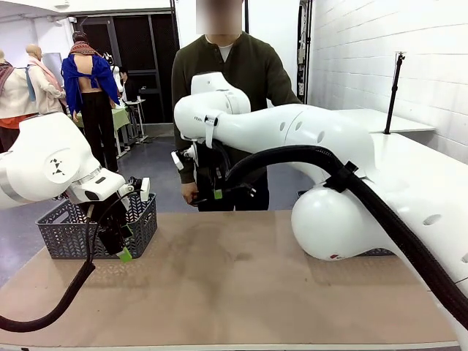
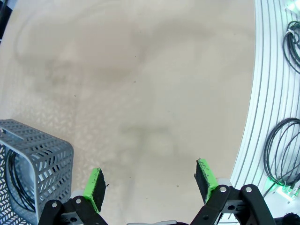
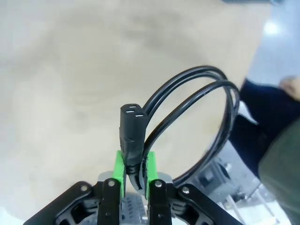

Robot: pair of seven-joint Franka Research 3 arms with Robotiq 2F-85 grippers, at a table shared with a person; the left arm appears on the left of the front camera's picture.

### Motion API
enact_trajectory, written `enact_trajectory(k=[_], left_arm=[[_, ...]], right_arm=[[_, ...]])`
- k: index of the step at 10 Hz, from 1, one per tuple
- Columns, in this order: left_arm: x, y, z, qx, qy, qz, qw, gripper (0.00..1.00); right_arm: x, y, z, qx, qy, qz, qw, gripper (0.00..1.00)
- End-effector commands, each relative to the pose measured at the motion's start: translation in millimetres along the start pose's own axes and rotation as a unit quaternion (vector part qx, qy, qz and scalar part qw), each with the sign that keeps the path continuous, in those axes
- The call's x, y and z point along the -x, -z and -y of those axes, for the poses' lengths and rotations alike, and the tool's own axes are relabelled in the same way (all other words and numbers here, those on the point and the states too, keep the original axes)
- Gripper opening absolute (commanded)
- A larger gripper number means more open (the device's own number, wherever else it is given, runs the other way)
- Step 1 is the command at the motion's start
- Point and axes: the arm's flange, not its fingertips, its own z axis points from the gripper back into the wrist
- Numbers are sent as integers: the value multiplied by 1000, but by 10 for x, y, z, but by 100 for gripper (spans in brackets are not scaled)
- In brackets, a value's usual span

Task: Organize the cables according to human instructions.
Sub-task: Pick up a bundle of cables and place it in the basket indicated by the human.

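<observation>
Partly hidden, right claw (image 3: 133, 168) clamps a cable (image 3: 187, 103), coil cropped.

A grey mesh basket (image 1: 69, 235) – on the brown table (image 1: 241, 285).

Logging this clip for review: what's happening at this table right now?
The right hand is shut on a black power cord, pinching it near its plug end, with the loops hanging free near the person. The left hand is open above the table, beside a grey basket that holds a coiled cord.
</observation>
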Motion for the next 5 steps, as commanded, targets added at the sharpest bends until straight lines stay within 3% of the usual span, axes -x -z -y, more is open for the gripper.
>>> enact_trajectory(k=[1,5], left_arm=[[-9,-15,2,-1,0,-4,1000,100],[-9,-15,2,-1,0,-4,1000,100]], right_arm=[[154,-173,-275,49,47,-33,997,0],[486,-451,-686,50,48,-21,997,0]])
